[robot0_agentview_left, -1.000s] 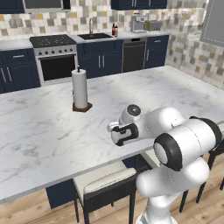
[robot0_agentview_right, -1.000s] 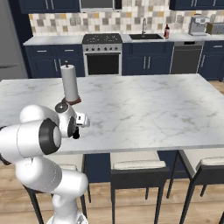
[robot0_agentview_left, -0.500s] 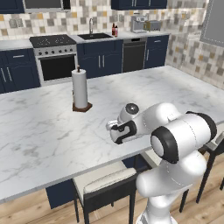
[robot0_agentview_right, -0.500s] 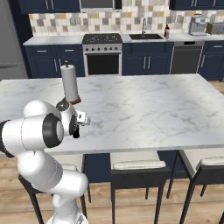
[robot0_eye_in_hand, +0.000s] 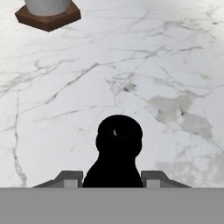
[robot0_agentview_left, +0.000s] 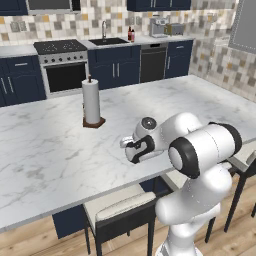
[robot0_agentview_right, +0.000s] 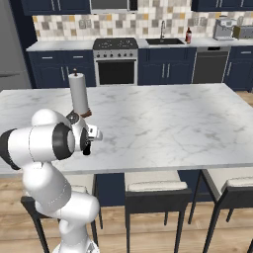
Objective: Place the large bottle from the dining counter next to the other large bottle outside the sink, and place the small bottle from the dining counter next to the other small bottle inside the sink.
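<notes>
A kitchen with dark blue cabinets and a tiled back wall runs behind a wide white marble dining counter (robot0_agentview_left: 60, 145), with stools (robot0_agentview_right: 150, 190) tucked under its near edge. On the far counter sit a stove (robot0_agentview_left: 60, 47) and a sink (robot0_agentview_left: 111, 41) with a faucet, and a reddish large bottle (robot0_agentview_right: 188, 35) stands just beside that sink. The white arm reaches low over the dining counter, its gripper (robot0_eye_in_hand: 113, 178) close above the marble. A paper towel roll (robot0_agentview_left: 91, 101) stands upright on a brown base near the hand. In the hand view a black bottle (robot0_eye_in_hand: 118, 151) sits between the two finger tips (robot0_eye_in_hand: 70, 178), its round cap pointing away from the camera; the fingers are closed in on its sides, gripping it.
</notes>
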